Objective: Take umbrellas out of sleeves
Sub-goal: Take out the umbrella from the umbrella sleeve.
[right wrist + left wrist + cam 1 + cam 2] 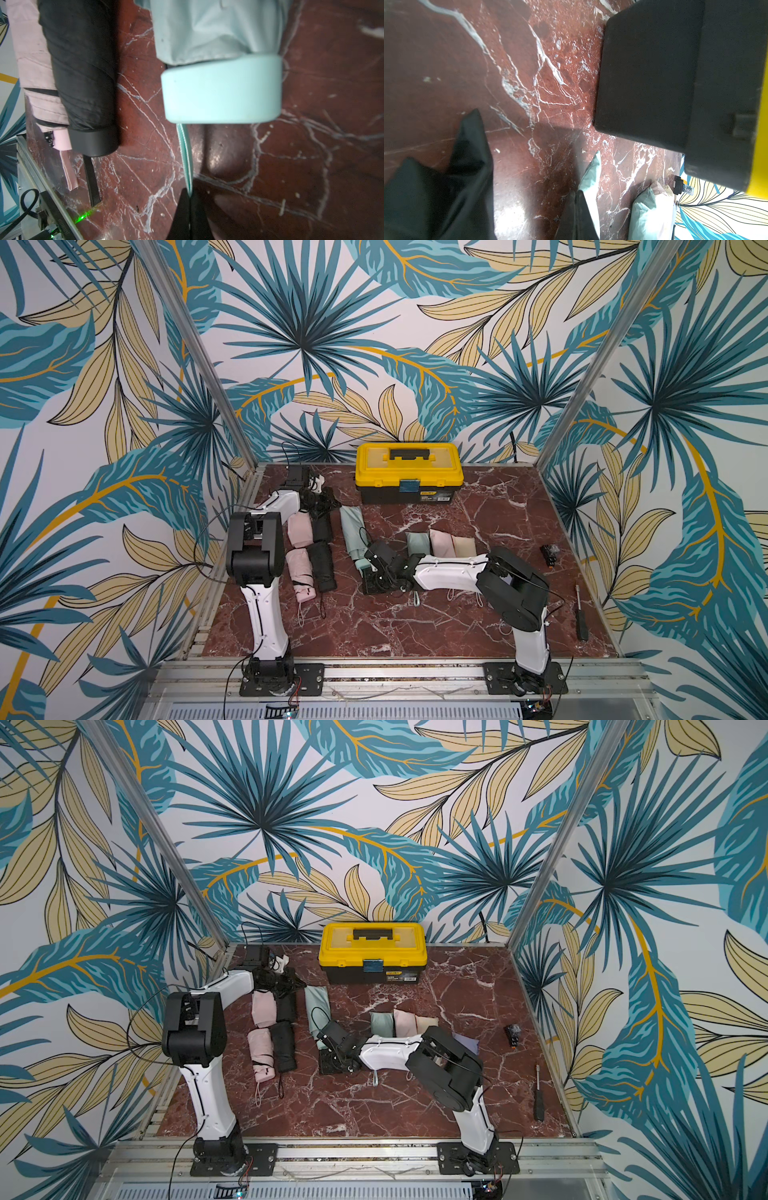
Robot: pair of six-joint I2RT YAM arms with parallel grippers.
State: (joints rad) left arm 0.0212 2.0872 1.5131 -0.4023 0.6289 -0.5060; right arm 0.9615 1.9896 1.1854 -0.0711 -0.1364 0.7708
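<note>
A mint umbrella in its mint sleeve (353,531) lies on the marble left of centre, with its blocky handle (222,89) toward the front. My right gripper (190,194) is shut on the handle's mint wrist loop (185,155), just in front of the handle (365,568). My left gripper (577,195) is shut at the sleeve's far end (591,176), with mint fabric tight against its fingers. To the left a bare pink umbrella (301,572) and a bare black umbrella (322,568) lie below their empty sleeves (299,529).
A yellow-lidded black toolbox (409,472) stands at the back centre. Sleeved mint, pink and beige umbrellas (440,541) lie partly under my right arm, and a lilac one (467,1044) lies beside it. At the right are a screwdriver (580,614) and a small black part (548,551).
</note>
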